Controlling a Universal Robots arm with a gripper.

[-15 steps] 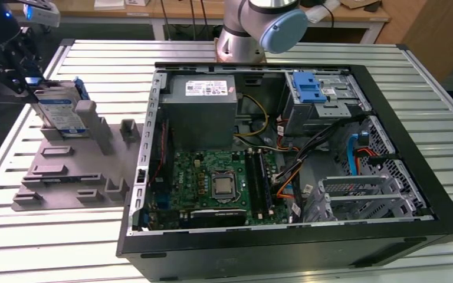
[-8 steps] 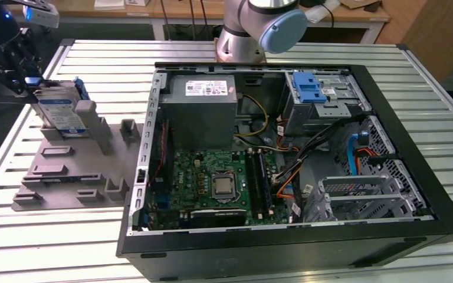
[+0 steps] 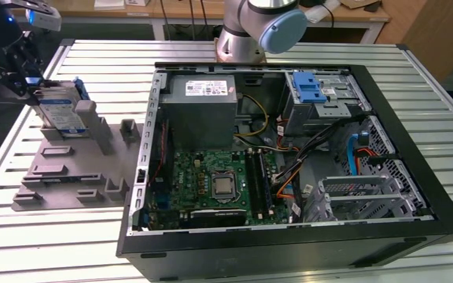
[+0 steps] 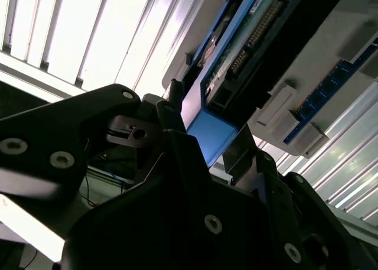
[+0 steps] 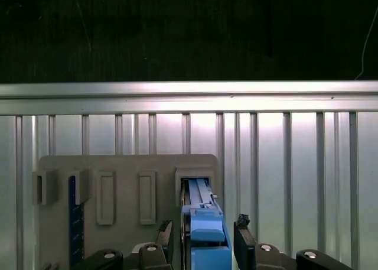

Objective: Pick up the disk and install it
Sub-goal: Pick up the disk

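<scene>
Disk [image 3: 59,112], silver in blue plastic frame, upright in grey slotted holder [image 3: 69,171] (black gripper [image 5: 205,231] fingers [image 5: 243,237] apart, astride it)

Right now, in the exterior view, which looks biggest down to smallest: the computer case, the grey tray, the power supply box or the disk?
1. computer case
2. grey tray
3. power supply box
4. disk, standing in the tray
No two look alike in size.
</scene>
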